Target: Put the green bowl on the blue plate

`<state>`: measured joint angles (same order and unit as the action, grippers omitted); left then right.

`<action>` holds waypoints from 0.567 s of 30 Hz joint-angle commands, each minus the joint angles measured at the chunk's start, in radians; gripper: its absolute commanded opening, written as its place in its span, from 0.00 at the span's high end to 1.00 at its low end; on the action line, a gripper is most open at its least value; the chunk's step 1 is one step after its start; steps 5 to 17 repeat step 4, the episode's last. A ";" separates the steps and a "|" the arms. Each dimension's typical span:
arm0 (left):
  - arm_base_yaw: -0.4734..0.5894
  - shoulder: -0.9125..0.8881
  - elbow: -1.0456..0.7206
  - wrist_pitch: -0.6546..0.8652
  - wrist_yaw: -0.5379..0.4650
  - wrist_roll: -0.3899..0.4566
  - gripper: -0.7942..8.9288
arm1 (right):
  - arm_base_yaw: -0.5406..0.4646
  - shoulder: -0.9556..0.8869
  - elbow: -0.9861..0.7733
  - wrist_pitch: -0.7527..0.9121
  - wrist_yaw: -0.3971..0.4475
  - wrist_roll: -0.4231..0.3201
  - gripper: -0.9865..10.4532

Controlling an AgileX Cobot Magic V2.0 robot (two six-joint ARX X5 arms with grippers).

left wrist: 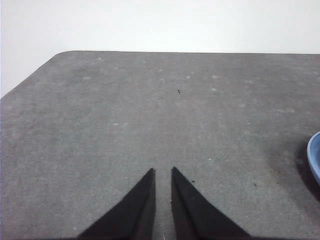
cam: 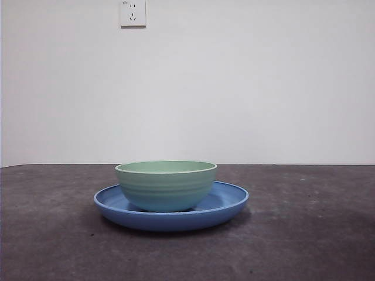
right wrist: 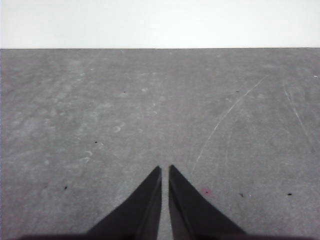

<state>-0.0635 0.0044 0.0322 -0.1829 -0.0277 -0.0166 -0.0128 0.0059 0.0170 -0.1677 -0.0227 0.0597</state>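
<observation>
Mint-green bowl [cam: 166,185] sits upright inside the blue plate [cam: 171,215], base resting on the plate's shallow floor, roughly centred but a little toward the plate's left side as the front view shows it. Bowl rim level, faint horizontal ridges visible on its outside wall. Plate lies flat on the dark grey table [cam: 304,234], its raised rim showing all around the bowl's foot. Bowl is narrower than the plate.

No arm appears in the front view. White wall behind the table carries a wall socket [cam: 133,13] near the top edge.

Left gripper [left wrist: 163,170]: jaws drawn close together, only a thin gap between the tips, nothing held. It is poised over bare table, pointing toward the far table edge. A sliver of the blue plate's rim [left wrist: 315,156] shows at the side of this view, well apart from the jaw tips.

Right gripper [right wrist: 165,167]: jaws likewise nearly closed, a thin slit between the tips, nothing held. It points over bare, scratched table surface toward the wall; neither bowl nor plate is in its view.

Neither gripper touches bowl or plate.
</observation>
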 commanded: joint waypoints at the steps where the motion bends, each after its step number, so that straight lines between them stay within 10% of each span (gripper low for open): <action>1: 0.001 -0.001 -0.021 -0.005 -0.005 0.005 0.87 | 0.002 -0.002 -0.006 0.011 0.001 0.009 0.89; 17: 0.001 -0.001 -0.021 -0.005 -0.005 0.005 0.87 | 0.002 -0.002 -0.006 0.011 0.001 0.009 0.89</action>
